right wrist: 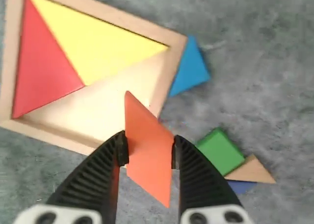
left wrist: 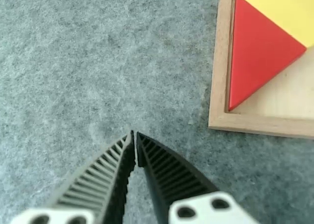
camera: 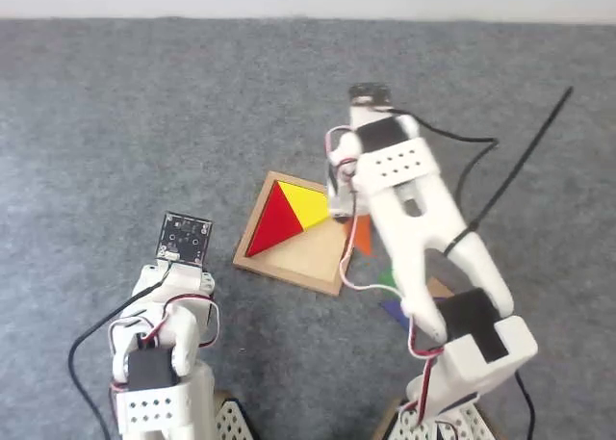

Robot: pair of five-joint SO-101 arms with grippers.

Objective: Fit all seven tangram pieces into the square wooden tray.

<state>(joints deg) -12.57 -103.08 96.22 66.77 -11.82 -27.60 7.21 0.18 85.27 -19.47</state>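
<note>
The square wooden tray [camera: 306,263] [right wrist: 171,62] [left wrist: 218,62] holds a red triangle [camera: 272,225] [right wrist: 41,69] [left wrist: 257,47] and a yellow triangle [camera: 306,205] [right wrist: 95,47] [left wrist: 284,11] side by side. Its other half is bare wood. My right gripper [right wrist: 147,148] [camera: 343,209] is shut on the orange parallelogram [right wrist: 147,131] [camera: 363,236], holding it tilted over the tray's edge on the right arm's side. My left gripper [left wrist: 133,136] is shut and holds nothing, above the carpet a little off the tray's red corner.
Outside the tray lie a blue triangle [right wrist: 189,69] against its rim, a green square [right wrist: 221,150] [camera: 387,278], a tan triangle [right wrist: 252,171] [camera: 441,288] and a dark blue piece [right wrist: 240,186] [camera: 395,311]. Grey carpet covers the table.
</note>
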